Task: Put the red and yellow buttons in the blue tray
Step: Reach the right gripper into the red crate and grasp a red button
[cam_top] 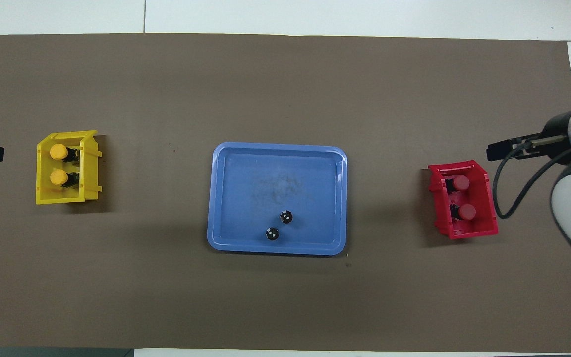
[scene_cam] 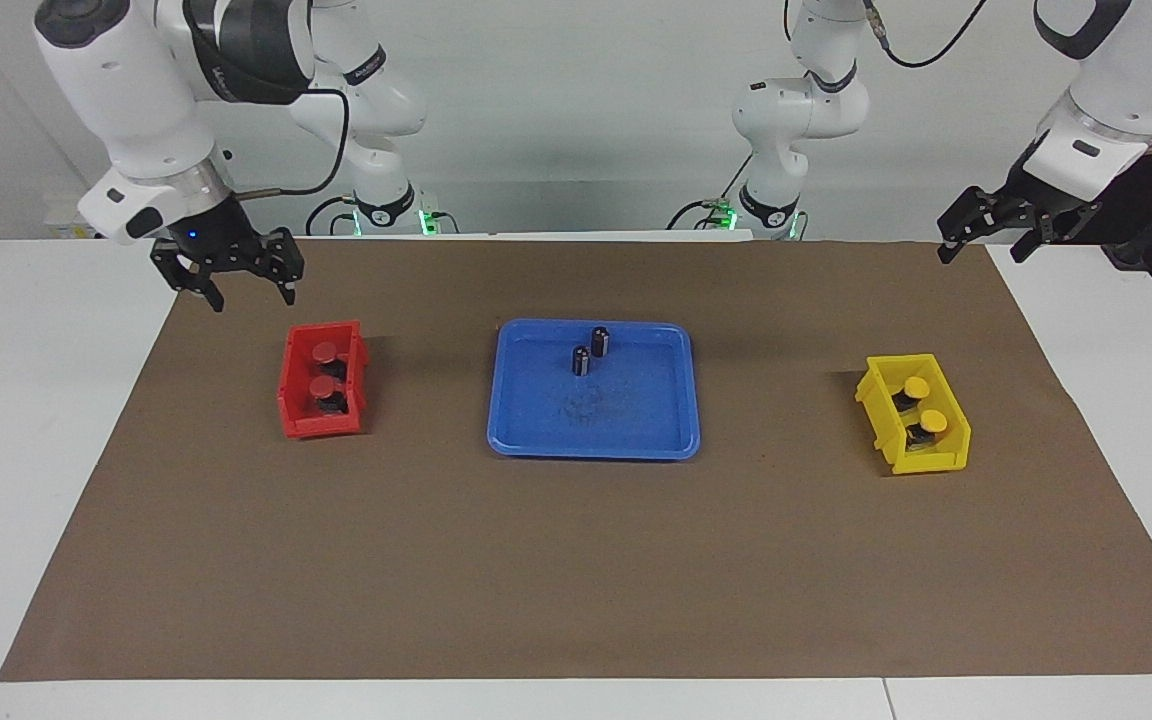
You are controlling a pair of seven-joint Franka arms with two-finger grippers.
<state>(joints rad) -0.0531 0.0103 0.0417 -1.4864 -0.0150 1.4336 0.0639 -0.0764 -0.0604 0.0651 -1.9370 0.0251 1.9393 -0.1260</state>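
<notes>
Two red buttons [scene_cam: 323, 352] [cam_top: 460, 183] lie in the small red bin [scene_cam: 296, 400] [cam_top: 484, 225] toward the right arm's end. Two yellow buttons [scene_cam: 917, 388] [cam_top: 58, 151] lie in the small yellow bin [scene_cam: 951, 445] [cam_top: 89, 168] toward the left arm's end. The blue tray [scene_cam: 636, 420] [cam_top: 246, 198] sits between the bins and holds two dark capless cylinders [scene_cam: 600, 340] [cam_top: 286, 216]. My right gripper [scene_cam: 254, 299] is open and empty, up in the air beside the red bin on the robots' side. My left gripper [scene_cam: 981, 255] is open and empty over the mat's left edge.
A brown mat [scene_cam: 576, 570] [cam_top: 285, 89] covers most of the white table. The right arm's cable [cam_top: 501, 198] hangs beside the red bin. Bare mat lies between the tray and each bin.
</notes>
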